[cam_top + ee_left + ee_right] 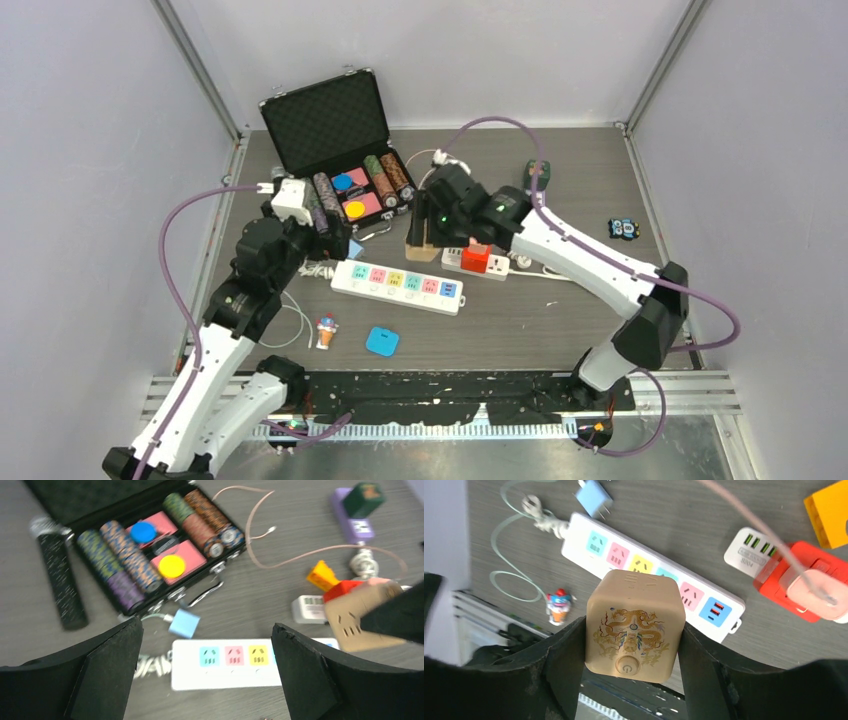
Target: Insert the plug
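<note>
Starting on the left: the left pincer is spread wide with nothing in it, hanging over the tabletop in front of the open chip case. From the top camera we can't really see its fingers, the wrist blocks them. Its own wrist view is smeary, so the sparkly black stick beside the case is anyone's guess. Just in front of the case lies a small blue adapter. Next to that is the white power strip with pastel sockets, and in the left wrist view a finger hides its right end. A little toy figure sits near the strip's cable end.

Middle: the plug, a tan cube with a dragon print and a round button, is clamped between the fingers of the right pincer. In the top view it's between the case and the strip. We only get its back face and the prongs are hidden, so we can't tell which socket it lines up with. To its right a red adapter sits on a second white strip.
</note>
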Controlling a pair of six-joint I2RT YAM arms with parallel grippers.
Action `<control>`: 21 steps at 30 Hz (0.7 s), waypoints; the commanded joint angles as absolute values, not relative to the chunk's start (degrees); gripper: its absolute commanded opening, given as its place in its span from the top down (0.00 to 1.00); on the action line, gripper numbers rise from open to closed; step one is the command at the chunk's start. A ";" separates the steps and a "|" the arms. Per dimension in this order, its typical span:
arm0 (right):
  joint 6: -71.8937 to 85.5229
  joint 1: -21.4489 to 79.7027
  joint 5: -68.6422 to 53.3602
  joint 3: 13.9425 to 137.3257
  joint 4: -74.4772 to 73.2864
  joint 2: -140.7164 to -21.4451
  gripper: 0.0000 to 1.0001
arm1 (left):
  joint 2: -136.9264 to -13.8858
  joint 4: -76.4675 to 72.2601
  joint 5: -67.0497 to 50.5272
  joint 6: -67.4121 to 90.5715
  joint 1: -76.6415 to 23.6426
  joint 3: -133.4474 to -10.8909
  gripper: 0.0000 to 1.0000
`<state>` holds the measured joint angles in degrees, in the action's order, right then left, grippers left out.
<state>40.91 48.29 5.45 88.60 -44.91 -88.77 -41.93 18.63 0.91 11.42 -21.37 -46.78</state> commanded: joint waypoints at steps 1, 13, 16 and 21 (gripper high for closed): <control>44.64 52.19 16.47 88.23 -47.74 -91.56 0.95 | -39.11 27.44 12.84 13.09 -21.36 -46.26 0.00; 57.04 55.14 21.42 78.55 -45.36 -95.68 0.95 | -35.79 21.08 5.43 19.78 -21.36 -37.81 0.00; 59.59 57.18 22.61 75.66 -43.30 -96.03 0.95 | -33.71 17.46 4.63 20.86 -21.38 -32.42 0.00; 60.59 58.00 25.52 74.20 -41.86 -96.09 0.95 | -32.78 14.18 2.23 22.62 -21.89 -28.70 0.00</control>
